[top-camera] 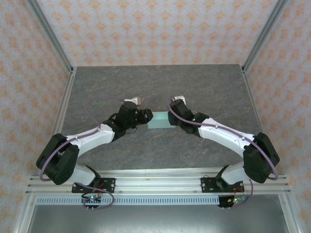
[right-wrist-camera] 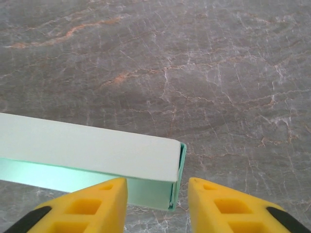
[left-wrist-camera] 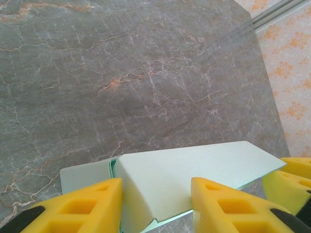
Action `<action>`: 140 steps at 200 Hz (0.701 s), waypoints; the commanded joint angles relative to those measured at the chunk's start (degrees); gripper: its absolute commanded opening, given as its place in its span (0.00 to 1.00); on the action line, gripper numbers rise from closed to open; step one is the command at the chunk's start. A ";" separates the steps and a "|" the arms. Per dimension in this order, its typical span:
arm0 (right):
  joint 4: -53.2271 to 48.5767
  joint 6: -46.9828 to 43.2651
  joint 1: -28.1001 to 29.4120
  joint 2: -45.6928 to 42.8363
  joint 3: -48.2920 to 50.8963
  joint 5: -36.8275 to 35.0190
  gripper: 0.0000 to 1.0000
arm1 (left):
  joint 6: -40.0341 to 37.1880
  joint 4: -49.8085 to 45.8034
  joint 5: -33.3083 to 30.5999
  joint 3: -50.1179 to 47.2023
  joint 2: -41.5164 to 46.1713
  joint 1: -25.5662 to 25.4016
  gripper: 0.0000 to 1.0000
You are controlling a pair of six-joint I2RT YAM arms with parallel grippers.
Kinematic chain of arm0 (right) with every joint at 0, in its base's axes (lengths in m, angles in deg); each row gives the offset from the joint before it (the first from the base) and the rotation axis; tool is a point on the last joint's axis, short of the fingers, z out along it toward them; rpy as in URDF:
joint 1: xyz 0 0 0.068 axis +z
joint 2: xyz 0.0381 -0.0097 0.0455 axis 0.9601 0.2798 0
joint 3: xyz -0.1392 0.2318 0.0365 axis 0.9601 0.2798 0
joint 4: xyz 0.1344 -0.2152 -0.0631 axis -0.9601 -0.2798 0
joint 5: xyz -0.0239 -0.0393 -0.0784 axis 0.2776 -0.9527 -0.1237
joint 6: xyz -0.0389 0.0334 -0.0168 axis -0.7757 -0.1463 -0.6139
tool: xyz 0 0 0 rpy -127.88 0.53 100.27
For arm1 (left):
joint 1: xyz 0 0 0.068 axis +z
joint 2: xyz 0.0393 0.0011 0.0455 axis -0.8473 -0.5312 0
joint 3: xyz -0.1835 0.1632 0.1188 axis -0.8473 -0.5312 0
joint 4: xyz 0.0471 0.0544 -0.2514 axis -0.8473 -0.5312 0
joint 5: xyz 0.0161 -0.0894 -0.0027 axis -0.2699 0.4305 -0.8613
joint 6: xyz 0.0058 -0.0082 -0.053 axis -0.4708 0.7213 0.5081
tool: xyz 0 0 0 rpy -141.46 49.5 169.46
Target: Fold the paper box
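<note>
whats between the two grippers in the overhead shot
The pale mint-green paper box is there, one end at the left gripper and the other at the right gripper. The top external view shows this.

Left pincer [left-wrist-camera: 155,194] straddles mint paper box [left-wrist-camera: 194,162] end.

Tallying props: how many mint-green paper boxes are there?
1. The paper box is held above the table, its ends between the fingers of the left gripper and the right gripper. Another could hide under them.
</note>
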 commanded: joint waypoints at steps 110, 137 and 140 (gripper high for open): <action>-3.91 -1.46 -9.15 1.42 -6.88 10.24 0.45 | -2.86 -14.87 -3.57 -0.23 -1.79 -0.98 0.40; -3.94 -1.32 -9.41 2.90 -6.15 11.12 0.45 | -2.78 -14.88 -3.76 -0.07 -1.78 -1.08 0.40; -3.89 -1.25 -9.51 2.99 -5.93 11.18 0.45 | -2.78 -14.95 -3.73 -0.02 -1.76 -1.10 0.40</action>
